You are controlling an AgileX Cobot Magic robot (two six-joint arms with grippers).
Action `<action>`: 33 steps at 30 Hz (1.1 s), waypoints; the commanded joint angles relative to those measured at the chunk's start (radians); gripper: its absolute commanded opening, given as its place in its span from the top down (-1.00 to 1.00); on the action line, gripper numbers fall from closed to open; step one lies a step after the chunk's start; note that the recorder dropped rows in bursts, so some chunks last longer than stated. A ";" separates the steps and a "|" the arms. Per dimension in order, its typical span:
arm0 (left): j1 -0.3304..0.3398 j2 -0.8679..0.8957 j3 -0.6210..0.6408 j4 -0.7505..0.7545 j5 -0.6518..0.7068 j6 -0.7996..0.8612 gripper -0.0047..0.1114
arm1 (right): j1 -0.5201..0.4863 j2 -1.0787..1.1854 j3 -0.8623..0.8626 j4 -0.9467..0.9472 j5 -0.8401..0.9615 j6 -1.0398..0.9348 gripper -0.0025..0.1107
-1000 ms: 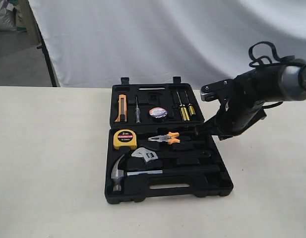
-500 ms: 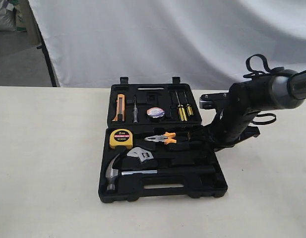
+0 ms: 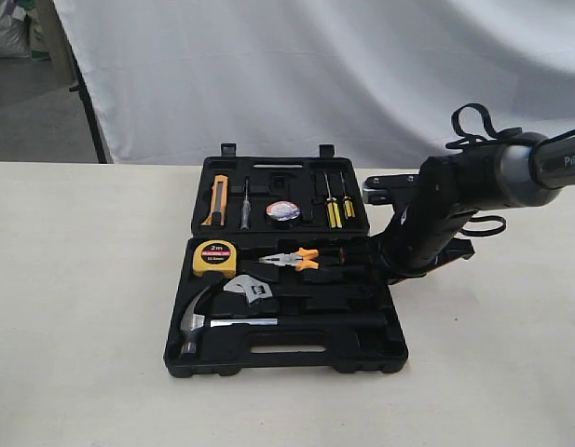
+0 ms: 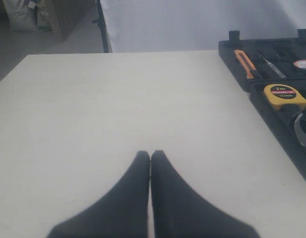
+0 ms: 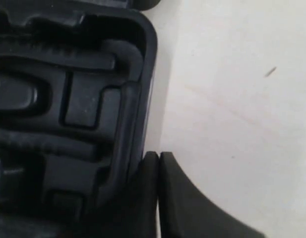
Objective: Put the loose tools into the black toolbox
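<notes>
On the far left my left tool [image 4: 151, 156] hangs over bare table [image 4: 93, 109], fingers pressed together and holding nothing, well apart from the black toolbox [image 3: 362, 354]. I would leave it there.

Moving right, the case lies open and flat. The claw hammer [image 3: 192, 324] sits in its long recess in the near half, head to the left. The adjustable wrench [image 3: 253, 290] lies just above it, beside the yellow tape measure [image 3: 215, 256]. The small tape roll [image 3: 283, 211] is seated in the far half. So all three loose tools look to be in place already, and I judge the loading itself done.

At the right edge, my right tool [image 5: 158, 156] has its fingers closed together, gripping nothing. The tips are down at table level, touching or just beside the outer wall [image 5: 143, 74] of the near half. It reads to me as a sideways nudge to square the case up.

To do that well, I would push with the flat of the closed fingers, low on the wall. I would aim through the middle of the near half so the case slides rather than pivots about its hinge. I would go slowly, so the hammer and wrench do not hop out of their recesses, and lift clear before opening.
</notes>
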 commanded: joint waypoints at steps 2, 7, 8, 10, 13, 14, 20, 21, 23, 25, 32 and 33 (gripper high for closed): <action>0.025 -0.003 -0.003 0.004 -0.007 -0.005 0.91 | -0.008 -0.026 0.005 0.010 -0.016 0.021 0.96; 0.025 -0.003 -0.003 0.004 -0.007 -0.005 0.91 | -0.008 -0.099 0.005 0.010 0.008 0.029 0.96; 0.025 -0.003 -0.003 0.004 -0.007 -0.005 0.91 | -0.008 -0.114 0.005 0.010 0.015 0.037 0.96; 0.025 -0.003 -0.003 0.004 -0.007 -0.005 0.91 | -0.008 -0.152 0.017 0.010 0.015 0.053 0.96; 0.025 -0.003 -0.003 0.004 -0.007 -0.005 0.91 | -0.008 -0.216 0.050 0.010 -0.002 0.065 0.96; 0.025 -0.003 -0.003 0.004 -0.007 -0.005 0.91 | -0.008 -0.233 0.061 0.010 -0.005 0.068 0.96; 0.025 -0.003 -0.003 0.004 -0.007 -0.005 0.91 | -0.008 -0.374 0.185 0.010 -0.088 0.116 0.96; 0.025 -0.003 -0.003 0.004 -0.007 -0.005 0.91 | -0.008 -0.399 0.204 0.010 -0.106 0.118 0.96; 0.025 -0.003 -0.003 0.004 -0.007 -0.005 0.91 | -0.008 -0.467 0.260 0.010 -0.149 0.131 0.96; 0.025 -0.003 -0.003 0.004 -0.007 -0.005 0.91 | -0.005 -0.533 0.317 0.010 -0.192 0.143 0.96; 0.025 -0.003 -0.003 0.004 -0.007 -0.005 0.91 | -0.005 -0.781 0.589 0.010 -0.421 0.172 0.96; 0.025 -0.003 -0.003 0.004 -0.007 -0.005 0.91 | -0.005 -0.809 0.625 0.010 -0.444 0.172 0.96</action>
